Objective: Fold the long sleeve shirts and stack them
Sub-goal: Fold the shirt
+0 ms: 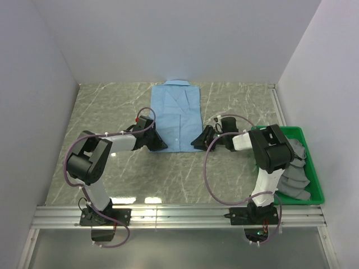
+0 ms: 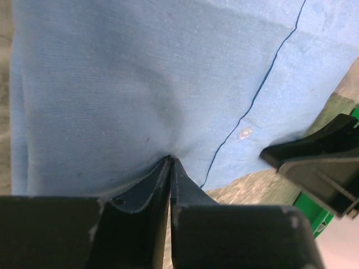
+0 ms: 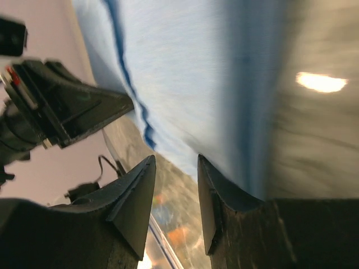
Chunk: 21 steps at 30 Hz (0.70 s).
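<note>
So the light blue shirt (image 1: 176, 115) is lying flat on the worktop (image 1: 106, 112), folded into a neat rectangle with its collar end toward the back wall. The left fingers (image 2: 148, 188) are clenched on a pinch of cloth at the shirt's near left corner, and the fabric puckers right at the tips. The right fingers (image 3: 134, 190) sit at the near right corner, spread apart, not gripping. Well off to the shirt's right is a green tray (image 1: 316, 168) with grey clothes (image 1: 294, 171) in it.

Shirt (image 1: 176, 115) plain light blue, darker blue seam. Table (image 1: 112, 112) grey-green marbled. Right bin (image 1: 316, 179) green, cloths (image 1: 296, 168) grey.
</note>
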Each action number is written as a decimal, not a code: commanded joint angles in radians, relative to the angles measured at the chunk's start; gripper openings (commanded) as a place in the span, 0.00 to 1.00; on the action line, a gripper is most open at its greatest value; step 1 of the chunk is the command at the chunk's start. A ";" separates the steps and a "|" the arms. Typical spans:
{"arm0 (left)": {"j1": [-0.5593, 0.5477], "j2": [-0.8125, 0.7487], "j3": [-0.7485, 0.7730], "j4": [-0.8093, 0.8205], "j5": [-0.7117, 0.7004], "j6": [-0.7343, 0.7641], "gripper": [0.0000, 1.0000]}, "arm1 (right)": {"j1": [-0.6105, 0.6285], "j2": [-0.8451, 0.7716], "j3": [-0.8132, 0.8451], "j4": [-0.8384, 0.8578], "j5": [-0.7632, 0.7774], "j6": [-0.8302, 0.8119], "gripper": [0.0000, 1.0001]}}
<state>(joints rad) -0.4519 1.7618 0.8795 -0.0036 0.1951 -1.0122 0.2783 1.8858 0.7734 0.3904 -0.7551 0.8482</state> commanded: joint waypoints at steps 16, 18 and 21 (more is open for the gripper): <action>0.068 -0.234 0.007 -0.119 -0.138 0.095 0.17 | -0.094 -0.201 0.035 -0.213 0.172 -0.113 0.44; 0.081 -0.216 0.039 -0.110 -0.155 0.110 0.19 | -0.093 -0.217 0.068 -0.159 0.183 -0.106 0.43; 0.111 -0.133 0.127 -0.066 -0.109 0.112 0.19 | -0.093 -0.162 0.145 -0.064 0.174 -0.071 0.44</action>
<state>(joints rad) -0.3698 1.5803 0.9207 -0.1162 0.0914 -0.9367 0.1917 1.7138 0.8207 0.2192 -0.6117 0.7734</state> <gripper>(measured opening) 0.192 0.436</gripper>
